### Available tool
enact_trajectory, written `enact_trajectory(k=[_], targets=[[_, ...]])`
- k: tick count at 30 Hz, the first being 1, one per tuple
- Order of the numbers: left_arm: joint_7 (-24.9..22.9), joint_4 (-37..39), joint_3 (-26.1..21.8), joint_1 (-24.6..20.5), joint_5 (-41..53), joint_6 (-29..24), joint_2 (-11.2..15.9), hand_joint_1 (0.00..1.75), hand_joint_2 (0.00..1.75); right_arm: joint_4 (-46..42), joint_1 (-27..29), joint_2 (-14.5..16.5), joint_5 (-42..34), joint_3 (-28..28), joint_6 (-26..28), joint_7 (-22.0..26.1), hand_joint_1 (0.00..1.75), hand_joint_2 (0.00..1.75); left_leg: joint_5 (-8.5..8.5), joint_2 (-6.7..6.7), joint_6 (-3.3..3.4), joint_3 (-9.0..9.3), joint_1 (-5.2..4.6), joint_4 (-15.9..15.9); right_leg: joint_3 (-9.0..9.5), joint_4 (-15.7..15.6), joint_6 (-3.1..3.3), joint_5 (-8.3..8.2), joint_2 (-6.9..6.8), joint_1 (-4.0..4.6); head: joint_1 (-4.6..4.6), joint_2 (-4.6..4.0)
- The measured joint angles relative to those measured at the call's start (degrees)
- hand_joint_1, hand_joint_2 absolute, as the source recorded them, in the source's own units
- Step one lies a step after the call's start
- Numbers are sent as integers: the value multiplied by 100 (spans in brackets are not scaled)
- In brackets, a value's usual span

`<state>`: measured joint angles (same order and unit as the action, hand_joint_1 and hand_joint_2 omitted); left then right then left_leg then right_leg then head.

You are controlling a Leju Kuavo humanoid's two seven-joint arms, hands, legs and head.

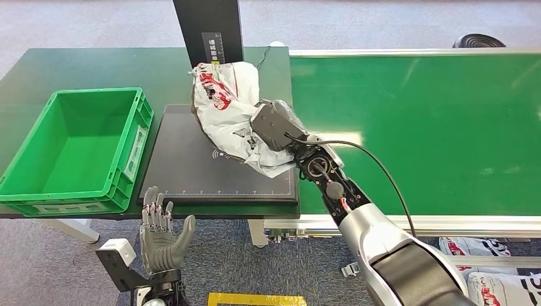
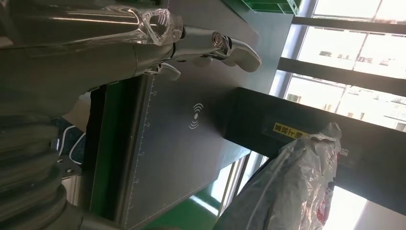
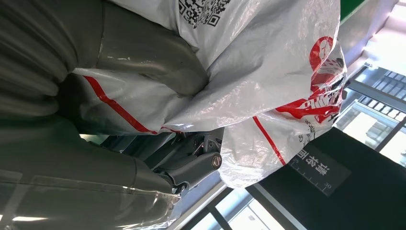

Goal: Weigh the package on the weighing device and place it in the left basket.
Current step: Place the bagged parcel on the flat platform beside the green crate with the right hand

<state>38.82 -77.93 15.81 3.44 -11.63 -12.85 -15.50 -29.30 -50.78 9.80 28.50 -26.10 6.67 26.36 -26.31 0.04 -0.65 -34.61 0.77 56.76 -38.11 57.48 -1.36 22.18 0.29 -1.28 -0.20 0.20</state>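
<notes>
**Package held over the weighing plate, left hand idle at the bench's front edge**

The conveyor (image 1: 415,127) is the biggest surface here: a flat, matte green belt framed in bright aluminium rail, running along the robot's right side. Beside it stands the dark green bench (image 1: 76,70), smooth-topped, carrying the basket and the scale.

The green basket (image 1: 76,150) is a rectangular moulded-plastic crate with ribbed walls and slotted handle openings, sitting at the left end of the bench, just beside the scale.

The weighing device (image 1: 191,166) is a flat, black, matte square plate with a white ruler scale printed along its near edge and a small wireless symbol near its middle. A black upright post (image 1: 208,29) with a printed label rises from its far edge.

The package (image 1: 226,105) is a crumpled white plastic mailer bag, glossy and wrinkled, printed with red graphics and a black QR code. It is over the right rear part of the plate, near the post; whether it rests on the plate cannot be told.

The right hand (image 1: 275,124), grey-backed on a silver arm with a black cable looping past, grips the package, its fingers (image 3: 143,57) clamped into the soft film, which bunches around them.

The left hand (image 1: 163,239) is held at the bench's front edge, palm down, metal-and-grey fingers (image 2: 234,48) spread apart and holding nothing.
</notes>
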Motion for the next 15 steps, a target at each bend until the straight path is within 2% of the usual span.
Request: enact_trajectory(k=[7, 8, 11, 12, 15], targets=[[0, 20, -1, -4, -2, 0, 0, 0, 175, 116, -3, 72, -13, -15, 3, -6, 175, 175, 0, 0, 0, 1, 0, 0, 0, 0, 0, 0, 0, 0, 0, 0], [0, 21, -1, -4, -2, 0, 0, 0, 175, 130, -4, 78, -13, -16, 4, -7, 158, 175, 0, 0, 0, 1, 0, 0, 0, 0, 0, 0, 0, 0, 0, 0], [0, 21, -1, -5, -3, -1, 0, 0, 175, 166, -6, 97, -15, -17, 12, -9, 27, 175, 0, 0, 0, 0, 0, 0, 0, 0, 0, 0, 0, 0, 0, 0], [1, 21, -1, -5, -4, -3, 0, 0, 175, 179, -9, 105, -21, -17, 22, -13, 0, 175, 0, 0, 0, 0, 0, 0, 0, 0, 0, 0, 0, 0, 0, 0], [8, 21, -4, -6, -9, -17, 0, 0, 175, 224, -36, 131, -42, -19, 52, -27, 0, 175, 0, 0, 0, 1, 0, 0, 0, 0, 0, 0, 0, 0, 0, 0]])
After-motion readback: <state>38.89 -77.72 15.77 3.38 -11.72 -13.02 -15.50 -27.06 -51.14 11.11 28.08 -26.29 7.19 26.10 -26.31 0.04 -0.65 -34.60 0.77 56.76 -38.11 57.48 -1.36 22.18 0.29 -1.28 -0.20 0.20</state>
